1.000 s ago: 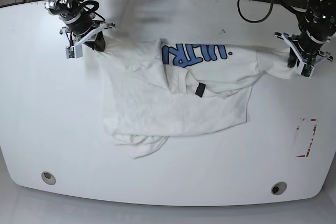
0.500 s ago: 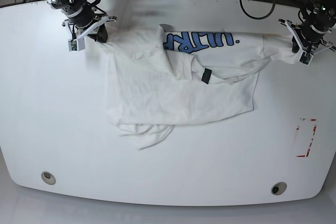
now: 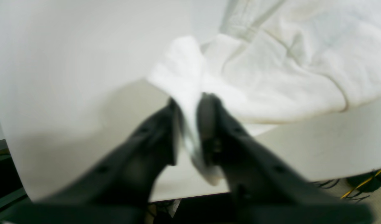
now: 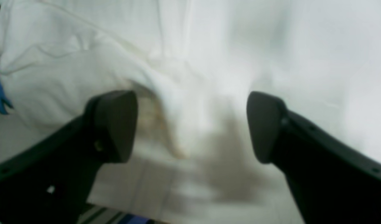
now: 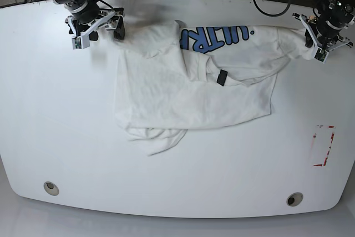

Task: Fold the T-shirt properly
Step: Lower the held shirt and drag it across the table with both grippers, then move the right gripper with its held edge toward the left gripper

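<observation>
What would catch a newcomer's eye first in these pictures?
The big white T-shirt, spread partly folded across the upper middle of the white table, with bold blue letters near its far edge and a small dark label below them. Next, the black arms at its two far corners: the left end effector pinches cloth, while the right one gapes open around its corner.

T-shirt (image 5: 194, 95) on the table (image 5: 183, 178), between the two tools, left (image 5: 312, 51) and right (image 5: 105, 33).
</observation>
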`<state>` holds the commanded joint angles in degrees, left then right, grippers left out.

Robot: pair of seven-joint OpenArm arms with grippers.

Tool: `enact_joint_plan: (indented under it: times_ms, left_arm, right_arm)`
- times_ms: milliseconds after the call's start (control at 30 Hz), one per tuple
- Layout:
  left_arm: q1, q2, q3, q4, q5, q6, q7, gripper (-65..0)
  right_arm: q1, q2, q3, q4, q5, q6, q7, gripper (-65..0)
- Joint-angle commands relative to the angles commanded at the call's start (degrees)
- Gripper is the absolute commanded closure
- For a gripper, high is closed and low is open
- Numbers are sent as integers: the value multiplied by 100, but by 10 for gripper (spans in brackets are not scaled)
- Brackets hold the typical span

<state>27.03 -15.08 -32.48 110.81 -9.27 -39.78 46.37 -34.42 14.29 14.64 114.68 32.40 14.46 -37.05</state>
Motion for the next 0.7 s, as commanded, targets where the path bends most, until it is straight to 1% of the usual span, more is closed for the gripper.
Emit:
enact_joint_plan:
  times_ms: [33, 133, 167, 233, 300, 367, 433, 500, 567, 600, 633, 700]
  left_arm:
    - [0, 0, 0, 0, -9, 0, 0, -103]
    - [0, 0, -9, 0, -9, -9, -9, -33]
    - [-9, 0, 0, 0, -9, -9, -9, 0]
    - [-9, 0, 9, 0, -9, -9, -9, 0]
    - [-9, 0, 9, 0, -9, -9, -9, 0]
    - [-26, 0, -9, 0, -9, -9, -18, 0]
    - [-26, 0, -9, 0, -9, -9, -18, 0]
    - [-26, 0, -9, 0, -9, -9, -18, 0]
    - [-26, 0, -9, 0, -9, -9, -18, 0]
    - [-26, 0, -9, 0, -9, -9, -18, 0]
    - [-26, 0, -9, 0, -9, -9, -18, 0]
    - [-26, 9, -9, 0, -9, -9, -18, 0]
  right_arm:
    - [0, 0, -9, 62, 0, 0, 0, -531]
    - [18, 0, -35, 158, 0, 9, 9, -533]
    - [70, 0, -35, 167, 0, 9, 9, -533]
    - [185, 0, -53, 167, 0, 18, 18, -533]
    - [334, 0, -211, 158, 0, 70, 18, -533]
    - [527, 44, -536, 141, -35, 237, 9, -533]
    - [695, 44, -782, 141, -44, 281, 0, -533]
    - [914, 53, -1108, 123, -62, 273, -18, -533]
    - [1108, 53, -1433, 62, -211, 264, -18, -533]
    - [1266, 53, -1714, 26, -404, 264, -26, -533]
    - [1327, 44, -1829, 18, -492, 264, -26, -533]
    - [1600, 9, -2277, -79, -897, 264, -26, -533]
